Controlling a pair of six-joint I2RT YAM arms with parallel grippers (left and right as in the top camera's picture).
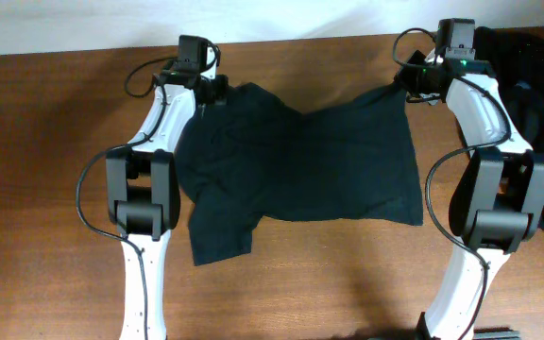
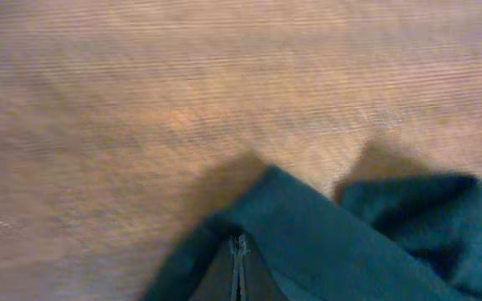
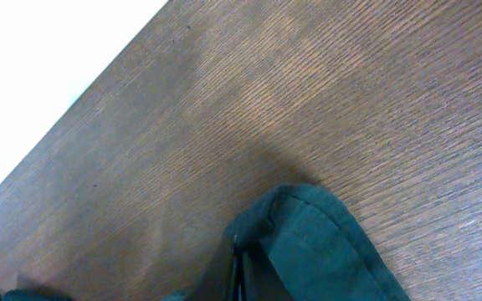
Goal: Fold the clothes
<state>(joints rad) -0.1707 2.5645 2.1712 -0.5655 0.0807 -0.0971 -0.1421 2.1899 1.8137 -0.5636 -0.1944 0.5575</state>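
- Black T-shirt (image 1: 300, 161) spread on wooden table (image 1: 45, 189).
- Left gripper (image 1: 213, 94) pinched shut on T-shirt's far left edge.
- Right gripper (image 1: 409, 87) pinched shut on far right corner, probably hem.

A brown wooden table (image 1: 45, 189) is seen. A black T-shirt (image 1: 300, 161) is spread out on its middle, a bit crumpled. More black clothes (image 1: 536, 76) are piled at the right edge.
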